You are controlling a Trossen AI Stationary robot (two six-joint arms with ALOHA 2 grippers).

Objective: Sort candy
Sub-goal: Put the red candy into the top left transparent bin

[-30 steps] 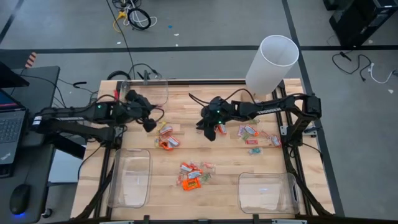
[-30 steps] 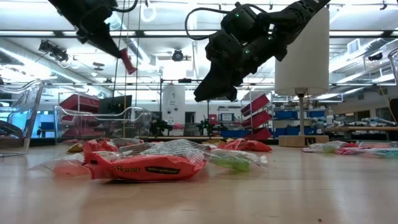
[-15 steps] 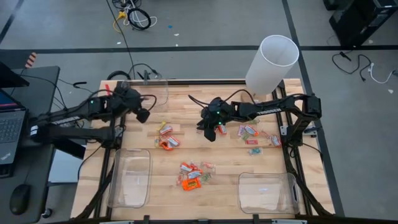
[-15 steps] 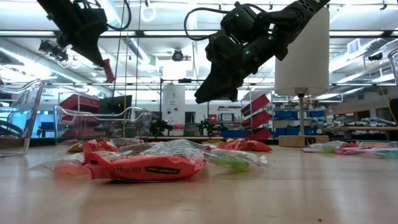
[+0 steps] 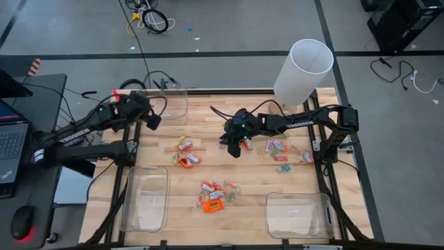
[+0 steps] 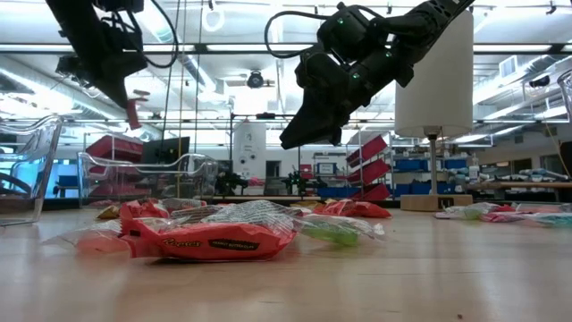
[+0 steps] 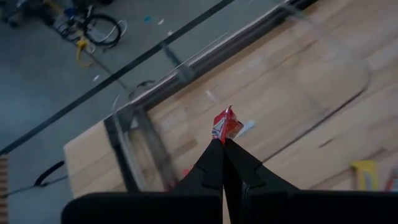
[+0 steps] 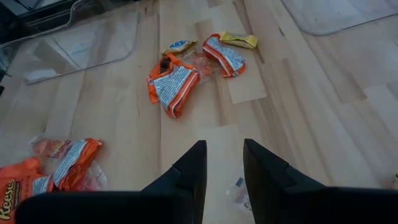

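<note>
Nearest the front edge of the table I see two clear bins, one at the front-left corner and one at the front-right corner, with a heap of orange wrapped candy between them. Mid-table lie an orange-and-white candy cluster and a pale pink-green scatter towards the right edge. My right gripper hovers over some candy at mid-table, fingers spread with nothing between them. Farther back, my left gripper is raised beside the clear bin at the back-left corner, fingertips pinching a small red-wrapped candy. A white cylinder stands at the back-right corner.
</note>
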